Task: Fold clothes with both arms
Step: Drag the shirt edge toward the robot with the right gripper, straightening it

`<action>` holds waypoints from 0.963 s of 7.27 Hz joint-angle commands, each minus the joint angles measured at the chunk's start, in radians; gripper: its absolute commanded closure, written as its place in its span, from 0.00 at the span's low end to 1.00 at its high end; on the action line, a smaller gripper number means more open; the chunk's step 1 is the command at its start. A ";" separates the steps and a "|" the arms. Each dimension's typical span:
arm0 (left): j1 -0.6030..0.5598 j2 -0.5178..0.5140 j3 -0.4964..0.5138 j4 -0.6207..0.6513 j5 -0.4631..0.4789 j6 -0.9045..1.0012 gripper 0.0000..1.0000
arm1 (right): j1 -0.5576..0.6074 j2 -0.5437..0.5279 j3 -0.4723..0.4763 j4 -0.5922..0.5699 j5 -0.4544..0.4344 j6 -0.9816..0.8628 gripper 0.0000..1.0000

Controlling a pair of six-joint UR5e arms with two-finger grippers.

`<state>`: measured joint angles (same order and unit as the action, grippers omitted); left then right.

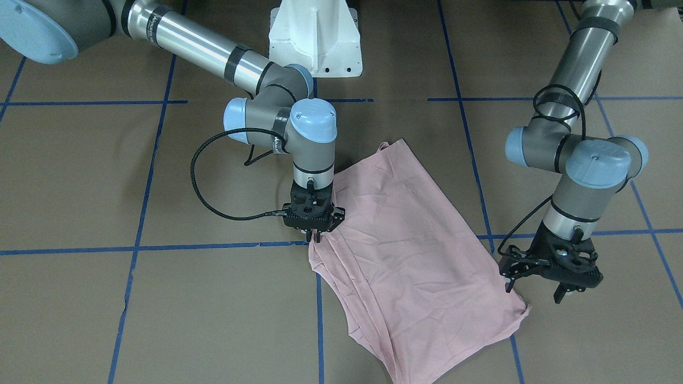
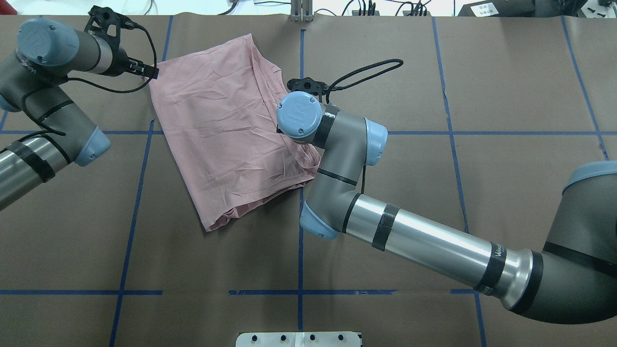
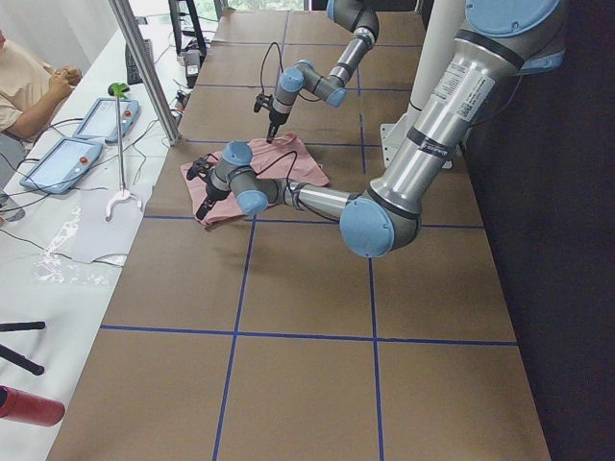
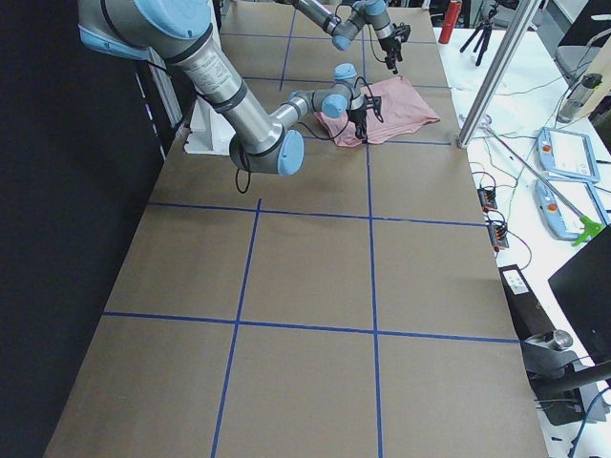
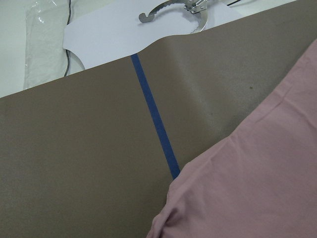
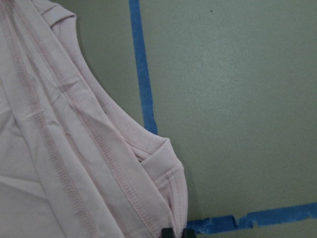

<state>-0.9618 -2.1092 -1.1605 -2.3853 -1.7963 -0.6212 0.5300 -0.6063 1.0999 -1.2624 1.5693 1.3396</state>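
Note:
The clothes are one pale pink T-shirt [image 1: 416, 256], folded in half and lying flat on the brown table, also visible from above [image 2: 226, 130]. My right gripper [image 1: 315, 234] points straight down at the shirt's bunched edge by the sleeve hems and is closing on the fabric. In the right wrist view the hems [image 6: 99, 148] run right up to the dark fingertips [image 6: 168, 233]. My left gripper [image 1: 533, 292] hangs open just beside the shirt's outer corner, apart from the cloth. From above the left gripper [image 2: 147, 71] sits at that same corner. No fingers show in the left wrist view, only the shirt [image 5: 257, 178], the table and things beyond it.
Blue tape lines [image 1: 160, 248] grid the table. The white pedestal base [image 1: 315, 37] stands at the robot's side. Past the far edge lie a white sheet with a metal hook tool [image 5: 168, 12], a metal post [image 3: 144, 67], tablets [image 3: 58, 163] and a seated person [image 3: 24, 86].

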 commanded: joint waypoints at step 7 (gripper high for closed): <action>0.008 -0.003 -0.014 0.000 0.000 -0.029 0.00 | -0.111 -0.453 0.547 -0.040 -0.115 0.000 1.00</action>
<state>-0.9560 -2.1121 -1.1703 -2.3853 -1.7975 -0.6482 0.4786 -0.9416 1.5038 -1.2992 1.5157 1.3378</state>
